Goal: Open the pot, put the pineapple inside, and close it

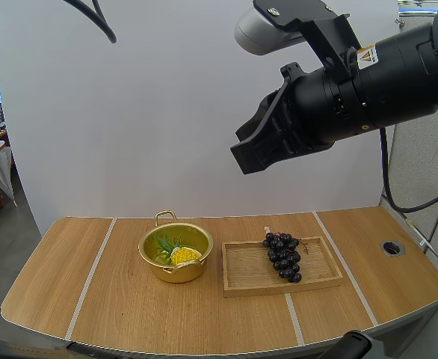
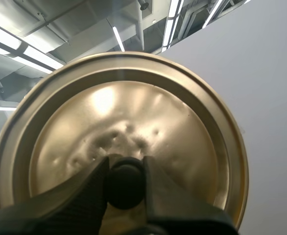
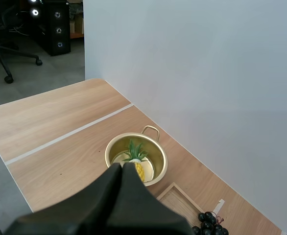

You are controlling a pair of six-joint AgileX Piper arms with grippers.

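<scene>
Left end effector pinches lid knob; right end effector (empty) closed. Lower lid level onto pot, 9 o'clock of tray, clearing pineapple leaves.

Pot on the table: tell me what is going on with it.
The pot stands open on the table with the pineapple inside it. The left gripper holds the lid away from the pot, pinching its black knob. The right gripper hangs shut on nothing high over the table. Grapes lie on the wooden tray beside the pot. Only putting the lid back on remains.
</scene>
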